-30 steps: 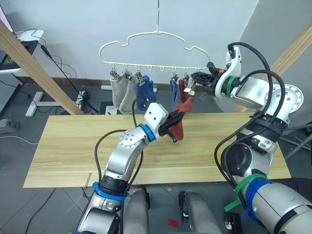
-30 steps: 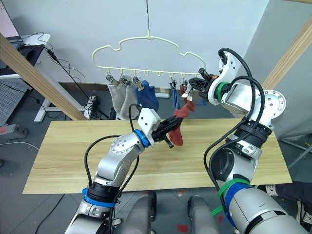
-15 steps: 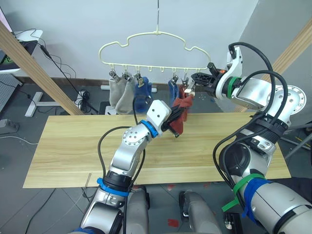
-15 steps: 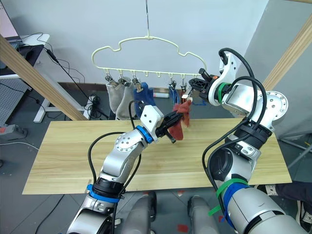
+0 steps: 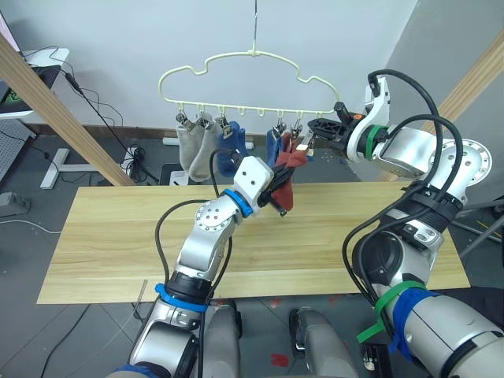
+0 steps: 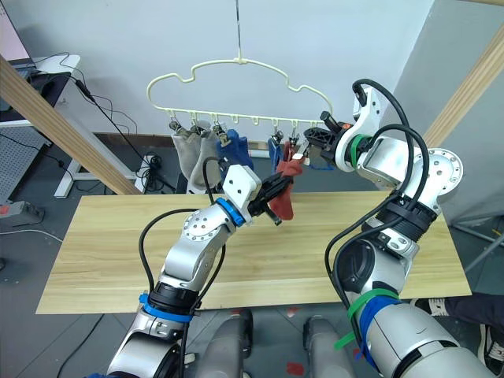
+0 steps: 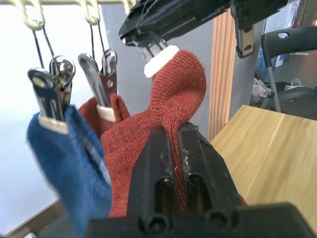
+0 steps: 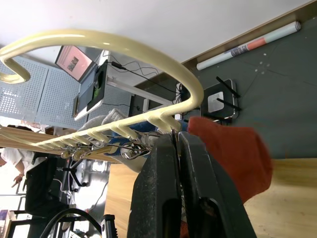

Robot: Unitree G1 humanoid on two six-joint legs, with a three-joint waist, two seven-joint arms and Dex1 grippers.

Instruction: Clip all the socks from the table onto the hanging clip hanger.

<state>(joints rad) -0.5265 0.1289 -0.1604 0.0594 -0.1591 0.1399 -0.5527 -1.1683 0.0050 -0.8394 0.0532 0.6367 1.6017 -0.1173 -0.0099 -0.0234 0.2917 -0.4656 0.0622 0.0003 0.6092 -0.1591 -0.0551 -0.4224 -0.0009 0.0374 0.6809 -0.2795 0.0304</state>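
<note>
Both head eyes look down and forward over the table [image 5: 102,236] toward the hanger [image 5: 236,75] at twelve o'clock; each wrist camera sits close under it

Socks [image 5: 206,148] hang from the clip hanger [image 5: 246,85] above the table [image 5: 110,236].

Even, bright indoor light fills the head views, with soft shadows on the desk [image 5: 118,236]. The left wrist view shows a washed-out background and blurred near fingers.
</note>
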